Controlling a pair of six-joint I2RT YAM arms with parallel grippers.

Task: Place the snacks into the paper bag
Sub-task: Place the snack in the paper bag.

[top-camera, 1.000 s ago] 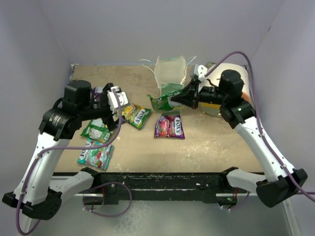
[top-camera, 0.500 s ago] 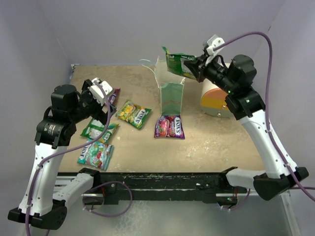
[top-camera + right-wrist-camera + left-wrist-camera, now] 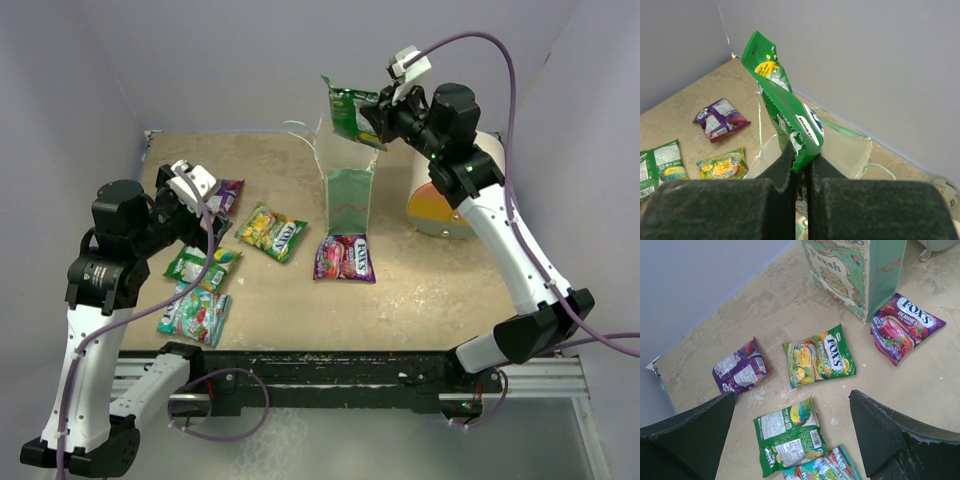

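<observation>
The right gripper (image 3: 376, 118) held a glossy green candy packet (image 3: 349, 110) high above the pale green and cream paper bag (image 3: 348, 188). Its jaws were clamped on the packet's right edge, so the packet stuck out sideways from the fingers and leaned a little. The step in hand looked to be the drop.

To do it well, the packet probably needed to sit squarely over the bag's open mouth with a narrow edge turned down. It should then have been lowered between the walls before the jaws parted. Released from that height, so flat and light a packet might have glanced off the rim or nudged the free-standing bag over. The thin white string handles (image 3: 760, 117) beside the mouth were worth avoiding.

The left gripper (image 3: 792, 396) hung with its jaws apart and empty above the loose snacks (image 3: 818, 356) on the sandy tabletop (image 3: 430, 290).

The held packet was shiny and creased, with a serrated top seal, a round yellow mark and a white label. The bag stood upright toward the far middle of the table. A purple berry packet (image 3: 344, 257) lay at its near base.
</observation>
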